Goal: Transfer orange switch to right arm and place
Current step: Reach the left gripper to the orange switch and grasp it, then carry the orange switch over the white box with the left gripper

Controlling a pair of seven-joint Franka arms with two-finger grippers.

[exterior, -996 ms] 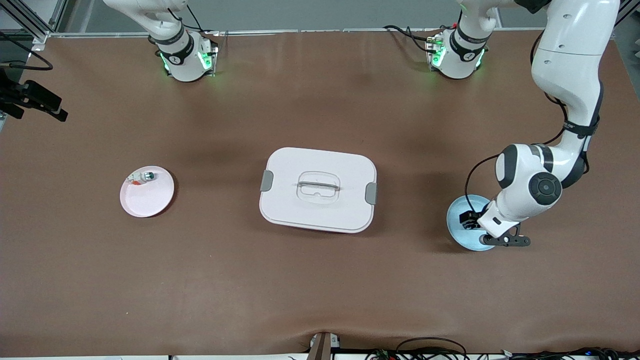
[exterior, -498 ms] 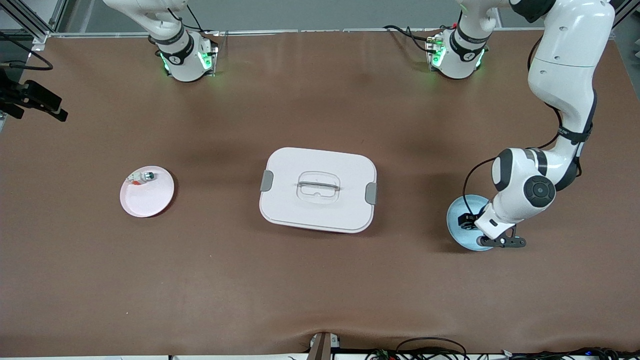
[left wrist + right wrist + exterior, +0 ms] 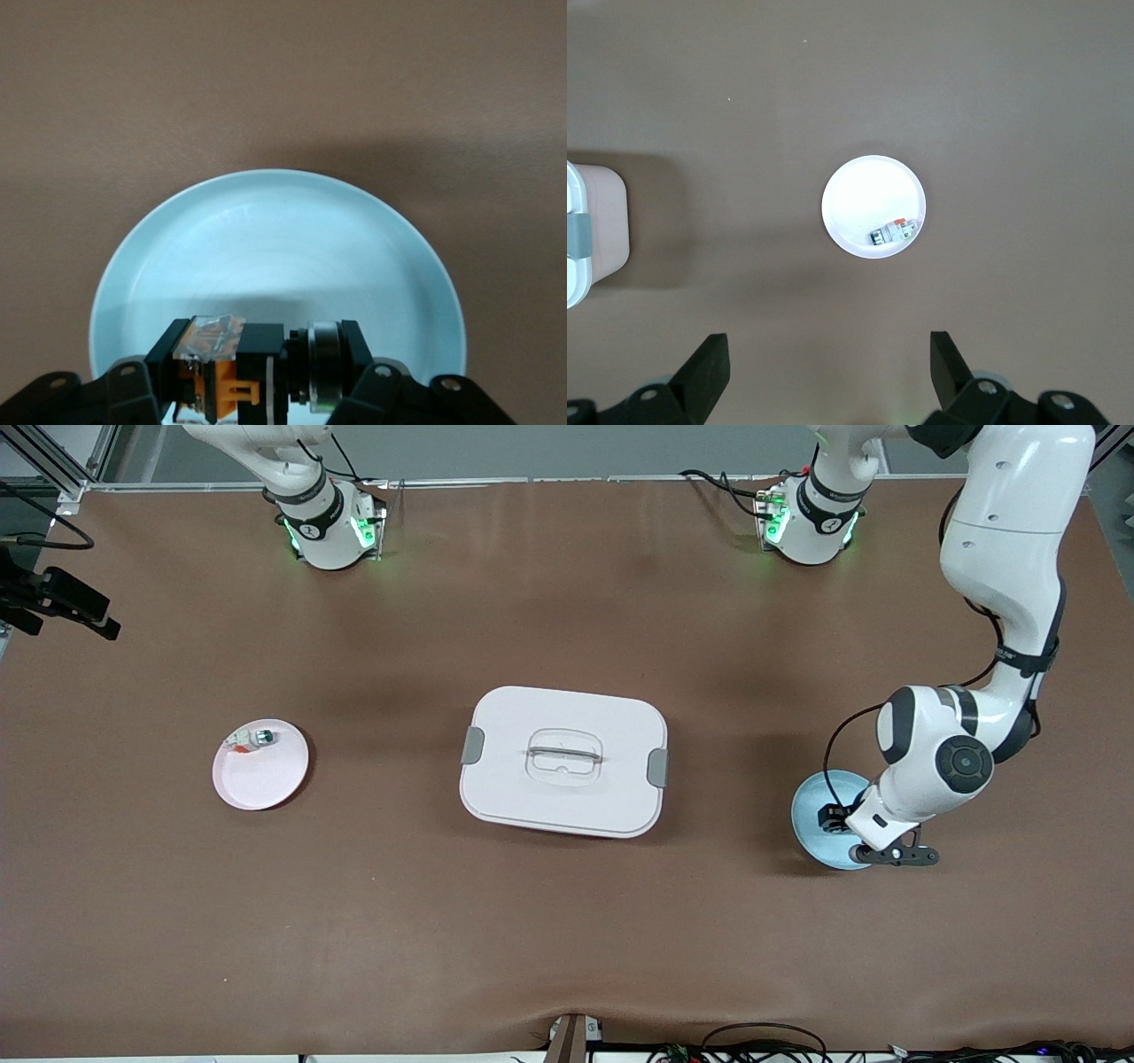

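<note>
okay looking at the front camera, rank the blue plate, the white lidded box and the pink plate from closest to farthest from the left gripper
1. Blue plate: directly under the left gripper, which is shut on the orange switch at the left arm's end of the table.
2. White lidded box: at the table's middle.
3. Pink plate: toward the right arm's end.
</note>
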